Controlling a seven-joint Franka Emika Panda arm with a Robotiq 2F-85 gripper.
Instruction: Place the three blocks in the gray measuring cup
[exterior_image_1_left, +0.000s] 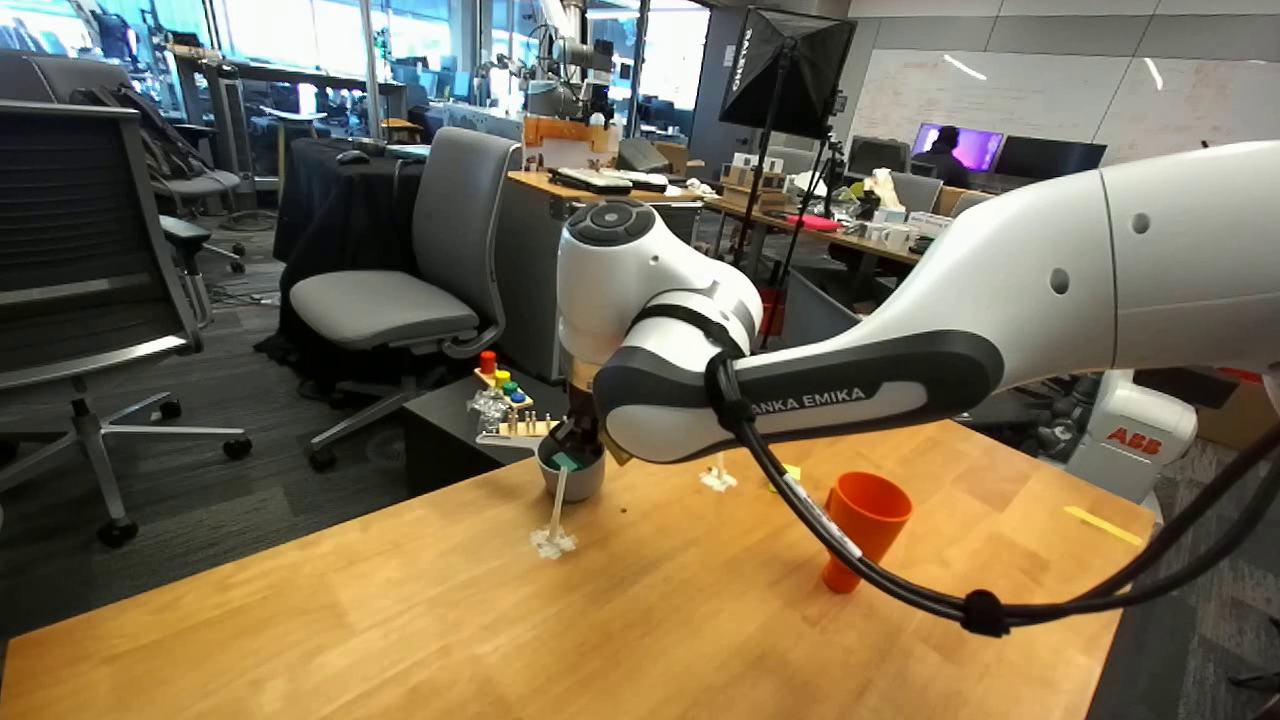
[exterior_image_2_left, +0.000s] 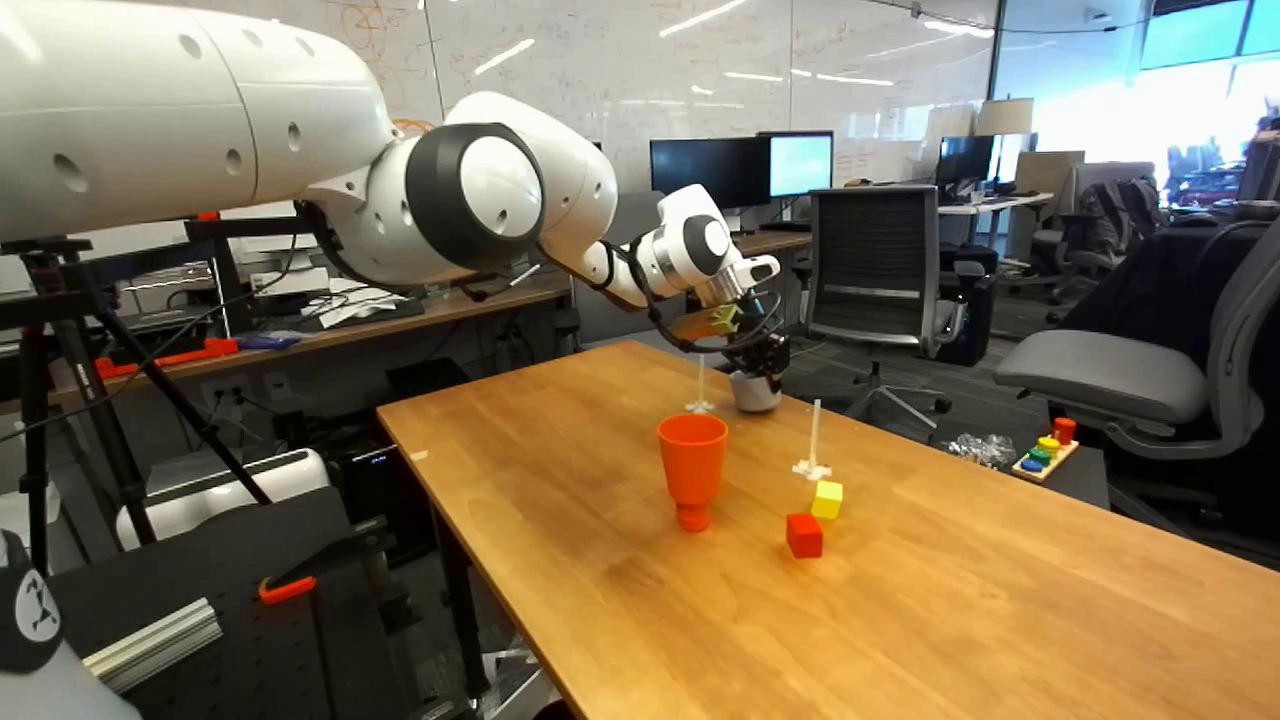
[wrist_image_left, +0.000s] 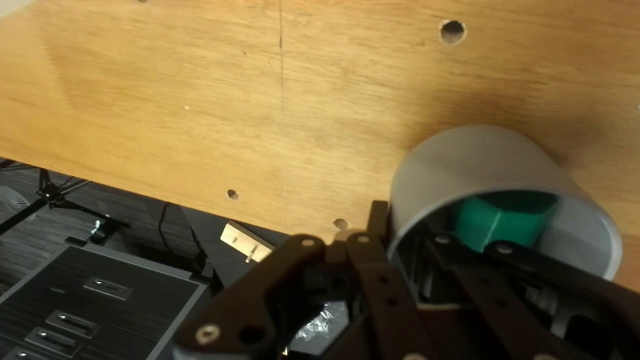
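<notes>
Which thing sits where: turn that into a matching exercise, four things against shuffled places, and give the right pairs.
A. Small green block
B. Small yellow cube
C. Small red cube
D. Tall orange-red tapered cup

1. On the wooden table, the cube farther from an upright white stick
2. Standing upright, mouth up
3. Inside the round gray cup
4. On the table, the cube nearer that stick

Pairs: A-3; B-4; C-1; D-2
</notes>
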